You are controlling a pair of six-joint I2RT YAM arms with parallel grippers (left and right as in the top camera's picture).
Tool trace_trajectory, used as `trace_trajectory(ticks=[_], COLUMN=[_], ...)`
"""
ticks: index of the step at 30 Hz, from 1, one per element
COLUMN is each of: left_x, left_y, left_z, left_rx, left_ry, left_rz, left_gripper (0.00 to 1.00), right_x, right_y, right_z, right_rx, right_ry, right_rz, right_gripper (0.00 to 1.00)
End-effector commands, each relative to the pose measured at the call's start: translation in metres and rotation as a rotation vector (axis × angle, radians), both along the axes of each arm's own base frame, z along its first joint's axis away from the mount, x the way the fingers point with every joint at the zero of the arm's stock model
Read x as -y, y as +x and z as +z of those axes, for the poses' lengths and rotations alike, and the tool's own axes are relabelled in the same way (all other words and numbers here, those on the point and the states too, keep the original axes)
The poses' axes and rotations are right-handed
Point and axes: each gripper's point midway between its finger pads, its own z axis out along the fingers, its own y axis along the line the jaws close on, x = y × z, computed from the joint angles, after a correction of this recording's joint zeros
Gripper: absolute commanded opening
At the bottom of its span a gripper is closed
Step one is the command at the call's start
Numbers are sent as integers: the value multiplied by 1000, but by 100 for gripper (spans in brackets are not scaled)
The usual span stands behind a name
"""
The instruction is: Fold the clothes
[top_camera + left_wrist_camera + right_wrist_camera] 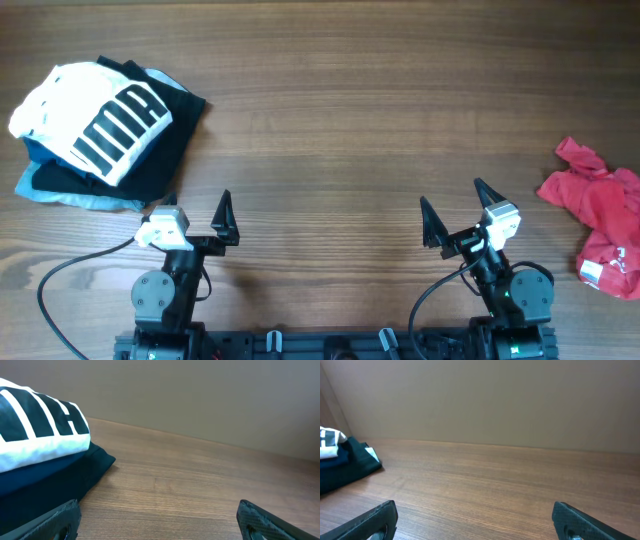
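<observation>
Four folded garments sit stacked at the far left of the wooden surface (330,120): a white garment with black stripes (95,120) on top, a dark blue one under it, then a black one, a light blue one (60,195) at the bottom. Two grippers sit near the front edge, the left gripper (198,200) just beside the stack, the right gripper (450,192) well apart from it, both spread wide and holding nothing. One red T-shirt (600,205) lies crumpled and unfolded at the far right edge, with a small white tag (592,270) showing low on it. Only the overhead view shows the shirt; the left wrist view shows the stack close by, the right wrist view shows it far off at left
</observation>
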Motion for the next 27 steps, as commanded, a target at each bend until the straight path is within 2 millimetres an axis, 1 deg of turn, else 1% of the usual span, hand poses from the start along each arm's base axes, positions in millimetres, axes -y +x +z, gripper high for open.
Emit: trace_trajectory(ticks=[1, 11, 14, 17, 20, 23, 27], left_x=[-4, -4, -3, 2, 22, 23, 22], left_y=[0, 0, 0, 0, -5, -10, -15], left_z=[-1, -1, -1, -2, 2, 2, 27], left_rx=[3, 3, 2, -12, -30, -97, -136], left_ry=[-1, -1, -4, -96, -119, -119, -116], left_rz=[18, 19, 14, -6, -127, -127, -125], left_gripper=[100, 100, 100, 100, 100, 100, 100], right_x=[-1, -1, -1, -1, 5, 15, 28], right_y=[-1, -1, -1, -2, -2, -2, -1], right_z=[3, 3, 3, 5, 19, 34, 59], right_rx=[18, 15, -20, -50, -50, -73, -141], right_ry=[-13, -3, 95, 171, 180, 179, 169], right_rz=[9, 11, 11, 11, -23, -84, -169], right_gripper=[100, 100, 100, 100, 100, 100, 100])
